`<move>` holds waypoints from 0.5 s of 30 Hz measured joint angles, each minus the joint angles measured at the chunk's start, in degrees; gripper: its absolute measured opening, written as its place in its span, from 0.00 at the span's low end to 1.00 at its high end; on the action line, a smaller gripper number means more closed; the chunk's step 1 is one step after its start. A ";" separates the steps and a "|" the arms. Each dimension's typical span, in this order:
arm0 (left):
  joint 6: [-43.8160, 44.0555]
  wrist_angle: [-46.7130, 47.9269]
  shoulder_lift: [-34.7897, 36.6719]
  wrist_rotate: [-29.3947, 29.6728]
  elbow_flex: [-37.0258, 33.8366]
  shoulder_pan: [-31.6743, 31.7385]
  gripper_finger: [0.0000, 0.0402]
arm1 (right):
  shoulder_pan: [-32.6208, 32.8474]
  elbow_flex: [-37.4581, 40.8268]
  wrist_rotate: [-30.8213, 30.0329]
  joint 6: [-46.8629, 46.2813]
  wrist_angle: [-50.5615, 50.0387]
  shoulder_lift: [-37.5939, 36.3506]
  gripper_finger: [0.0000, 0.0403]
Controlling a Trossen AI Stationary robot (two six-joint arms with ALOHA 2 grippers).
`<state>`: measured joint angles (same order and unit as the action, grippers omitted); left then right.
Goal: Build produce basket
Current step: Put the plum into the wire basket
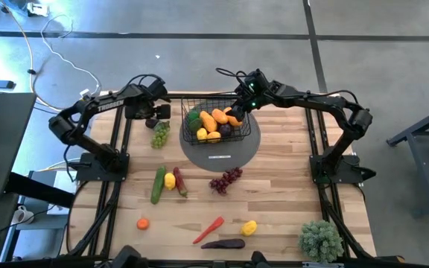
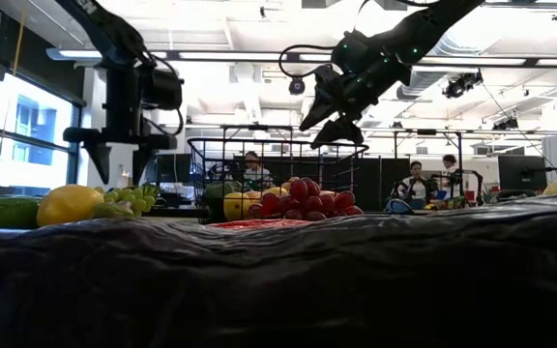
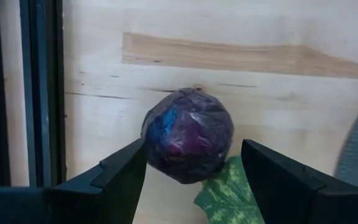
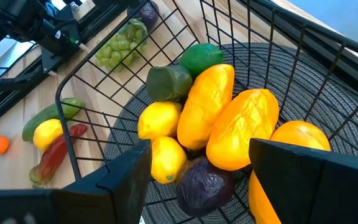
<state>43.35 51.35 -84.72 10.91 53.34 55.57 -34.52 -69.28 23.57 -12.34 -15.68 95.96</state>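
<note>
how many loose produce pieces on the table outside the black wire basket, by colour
green: 2, green grape bunch, green cucumber
yellow: 2, yellow lemons
red: 3, red grape bunch, red chilli, long red pepper
purple: 2, purple round cabbage, purple eggplant
orange: 1, small orange round fruit
total: 10

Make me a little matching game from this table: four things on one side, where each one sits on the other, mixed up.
Things:
1. purple ball-shaped vegetable
2. red grapes
3. bushy green plant
4. two lemons

Places:
A. inside the wire basket
B. corner of the table nearest the camera, on the right arm's side
C. below the left gripper fingers
D. on bare wood just beyond the grey mat

Pairs: 1-C, 2-D, 3-B, 4-A
</note>
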 joint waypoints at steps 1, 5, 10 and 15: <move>0.01 0.00 -0.39 0.01 0.00 0.00 0.62 | 0.00 0.00 0.00 0.00 0.00 0.00 0.62; 0.04 -0.23 -1.40 0.01 0.00 -0.07 0.62 | 0.00 0.00 0.00 0.00 0.00 0.00 0.62; 0.04 -0.28 -2.92 0.04 0.00 -0.02 0.62 | 0.00 0.00 0.00 0.00 0.00 0.00 0.62; 0.02 -0.35 -5.11 1.13 0.06 -0.10 0.62 | 0.00 0.00 -0.02 -0.26 0.00 0.00 0.62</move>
<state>43.38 51.00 -89.83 12.03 53.40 55.47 -34.52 -69.28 23.55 -12.60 -15.68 95.96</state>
